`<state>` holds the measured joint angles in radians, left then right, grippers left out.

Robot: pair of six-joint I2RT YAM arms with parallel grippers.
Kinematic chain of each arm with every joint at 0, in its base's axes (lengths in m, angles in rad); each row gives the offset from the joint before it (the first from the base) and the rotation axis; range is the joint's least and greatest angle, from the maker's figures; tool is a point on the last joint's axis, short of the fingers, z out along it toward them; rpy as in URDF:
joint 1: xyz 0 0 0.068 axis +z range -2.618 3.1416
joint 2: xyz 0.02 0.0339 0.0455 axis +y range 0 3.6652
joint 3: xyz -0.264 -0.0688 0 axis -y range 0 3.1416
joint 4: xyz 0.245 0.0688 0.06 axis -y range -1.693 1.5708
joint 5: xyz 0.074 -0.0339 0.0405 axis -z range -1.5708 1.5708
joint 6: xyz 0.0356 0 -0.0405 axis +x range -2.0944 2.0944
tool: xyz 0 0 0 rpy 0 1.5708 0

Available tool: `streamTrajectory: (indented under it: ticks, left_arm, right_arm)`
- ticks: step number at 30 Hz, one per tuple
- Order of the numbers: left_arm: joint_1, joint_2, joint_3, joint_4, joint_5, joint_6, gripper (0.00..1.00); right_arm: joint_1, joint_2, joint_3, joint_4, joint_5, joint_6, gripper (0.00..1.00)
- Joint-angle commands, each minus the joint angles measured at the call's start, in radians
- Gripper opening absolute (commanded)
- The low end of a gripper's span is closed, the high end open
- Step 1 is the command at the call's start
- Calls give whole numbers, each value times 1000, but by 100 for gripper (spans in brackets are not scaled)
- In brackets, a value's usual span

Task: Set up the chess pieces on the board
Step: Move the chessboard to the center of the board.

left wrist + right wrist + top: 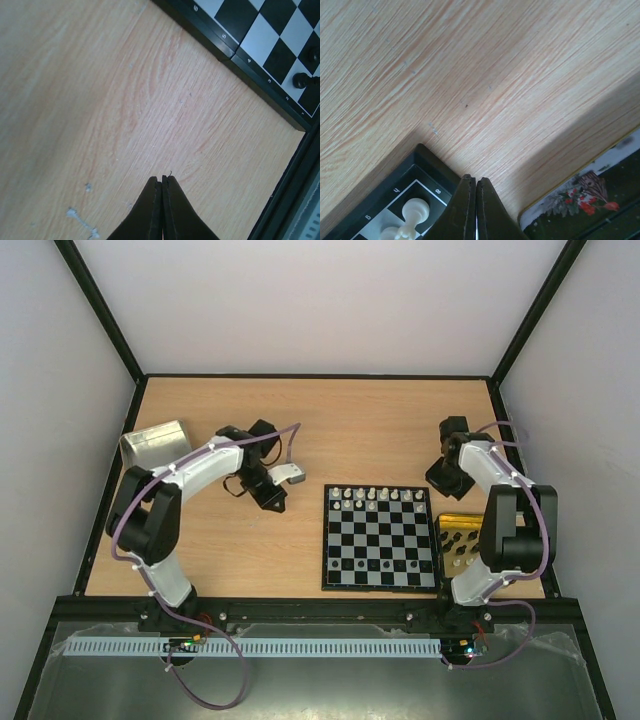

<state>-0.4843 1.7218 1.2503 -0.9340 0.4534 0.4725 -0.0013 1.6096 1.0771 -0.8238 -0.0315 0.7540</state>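
Tabletop layout, left to right: we find a silver rectangular metal lid (155, 443) at the far left of the light wooden table (340, 425). The left gripper (162, 179) has its fingers pressed together on nothing, above bare wood. To its right, the small square black-and-white checked chessboard (380, 537) lies flat. Cream chess pieces (372, 496) line its far edge, and black chess pieces (300, 80) stand near its near edge. The right gripper (475, 181), likewise pressed together and empty, hangs near the far right corner. A shallow gold metal tin (447, 523) sits just right of the chessboard.
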Motion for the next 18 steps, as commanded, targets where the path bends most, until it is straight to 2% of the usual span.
streamTrajectory:
  ticks: [1, 9, 18]
  left_arm:
    - [-10, 55, -28, -9, 81, -8, 2]
    - [-52, 130, -46, -12, 180, -8, 2]
    - [-81, 156, -73, 19, 190, -22, 2]
  right_arm:
    - [-8, 12, 37, 14, -27, -19, 2]
    - [-25, 23, -3, 31, -48, -30, 2]
    - [-58, 62, -73, 71, -76, -50, 2]
